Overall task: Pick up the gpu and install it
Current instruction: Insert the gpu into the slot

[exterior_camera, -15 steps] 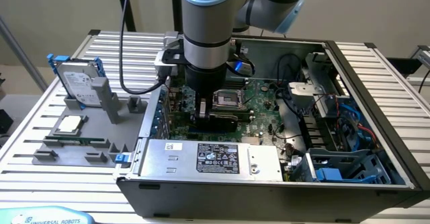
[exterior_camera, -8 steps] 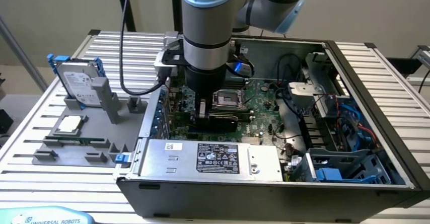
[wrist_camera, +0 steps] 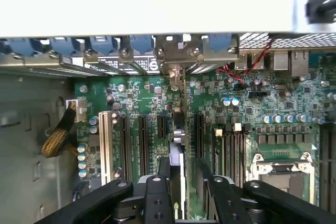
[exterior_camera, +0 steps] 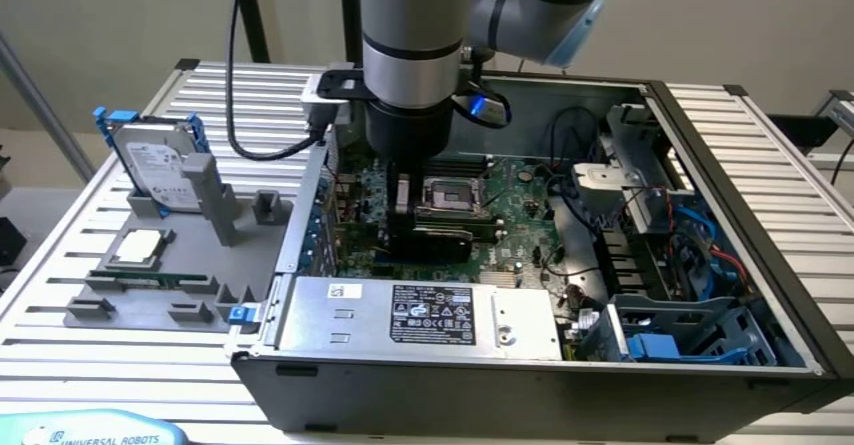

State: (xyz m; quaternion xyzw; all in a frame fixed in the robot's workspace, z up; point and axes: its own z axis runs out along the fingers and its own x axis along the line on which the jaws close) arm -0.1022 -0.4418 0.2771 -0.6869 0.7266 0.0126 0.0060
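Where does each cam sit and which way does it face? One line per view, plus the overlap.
Exterior view: off the arm, above and in front of the open PC case, looking down; the arm's lower links and gripper show, reaching down over the motherboard.
Wrist view: on the wrist, looking down past the gripper along the gpu, seen edge-on among the expansion slots.
Shared: gripper, motherboard, CPU socket.
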